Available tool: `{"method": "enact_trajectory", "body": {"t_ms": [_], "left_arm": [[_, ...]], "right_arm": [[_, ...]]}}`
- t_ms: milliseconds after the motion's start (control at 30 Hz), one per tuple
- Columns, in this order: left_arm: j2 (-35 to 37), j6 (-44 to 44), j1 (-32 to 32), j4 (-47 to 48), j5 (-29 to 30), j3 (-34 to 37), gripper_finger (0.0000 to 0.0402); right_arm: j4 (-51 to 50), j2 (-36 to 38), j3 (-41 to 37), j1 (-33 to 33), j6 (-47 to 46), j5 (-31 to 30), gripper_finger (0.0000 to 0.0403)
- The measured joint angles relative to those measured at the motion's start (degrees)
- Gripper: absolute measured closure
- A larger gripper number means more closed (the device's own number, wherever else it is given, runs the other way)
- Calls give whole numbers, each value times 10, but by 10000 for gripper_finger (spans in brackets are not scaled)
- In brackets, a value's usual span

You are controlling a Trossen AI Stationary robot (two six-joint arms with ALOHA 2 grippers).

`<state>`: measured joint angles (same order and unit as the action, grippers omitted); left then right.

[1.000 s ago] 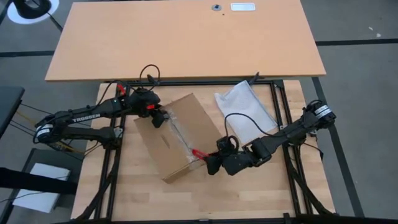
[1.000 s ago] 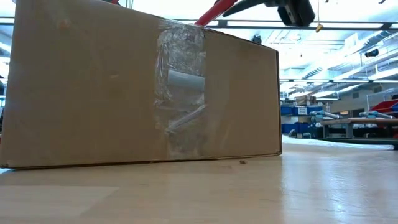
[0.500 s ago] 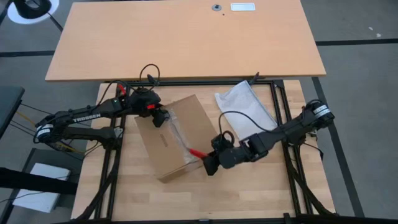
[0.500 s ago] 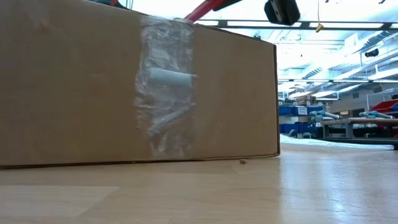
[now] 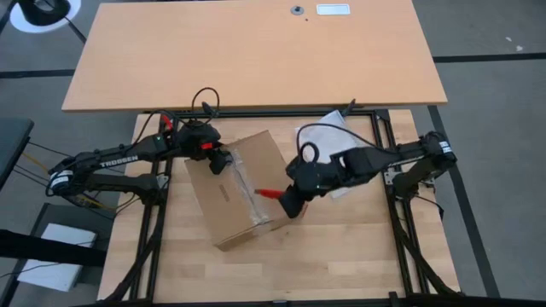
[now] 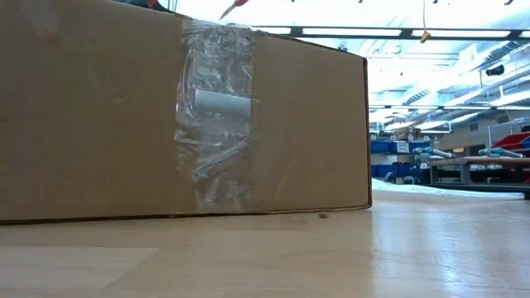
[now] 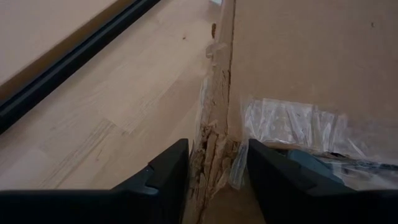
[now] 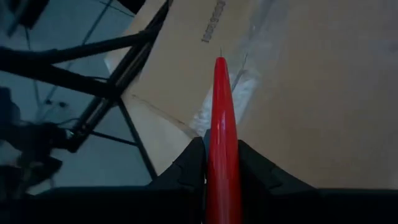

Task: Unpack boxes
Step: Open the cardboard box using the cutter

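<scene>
Pale wooden table [image 5: 341,247] holds a brown corrugated carton [image 5: 235,189] at centre, clear tape [image 6: 214,116] crinkled along its seam. Since a second ago the right gripper [image 5: 283,194], pinching a red pointed tool [image 8: 222,124], has lifted farther along the carton top. Left gripper [image 7: 214,165], fingers spread, straddles a torn edge

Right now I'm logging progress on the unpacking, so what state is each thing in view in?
Cardboard box: flaps shut, clear tape along the top seam, standing on the table.
Left gripper: fingers astride a torn edge of the box.
Right gripper: shut on a red tool.
Red tool: tip pointing at the taped seam; contact can't be told.
Plastic bag: lying flat beside the box, partly under the right arm.
</scene>
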<state>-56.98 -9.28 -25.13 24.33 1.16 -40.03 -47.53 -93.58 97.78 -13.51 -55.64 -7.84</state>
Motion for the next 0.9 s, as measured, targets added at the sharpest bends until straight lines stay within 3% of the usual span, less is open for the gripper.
{"method": "enact_trajectory", "body": {"t_ms": [200, 467, 700, 900], "left_arm": [[19, 2, 1, 24, -82, -103, 229], [13, -18, 3, -6, -292, -251, 229], [-2, -63, 41, -43, -306, -265, 229], [-43, -76, 94, -71, -292, -264, 229]], "right_arm": [[1, 0, 20, 29, 79, 23, 345], [26, 0, 28, 60, 219, 30, 345], [91, 0, 28, 95, 323, 38, 345], [111, 0, 28, 118, 358, 74, 345]]}}
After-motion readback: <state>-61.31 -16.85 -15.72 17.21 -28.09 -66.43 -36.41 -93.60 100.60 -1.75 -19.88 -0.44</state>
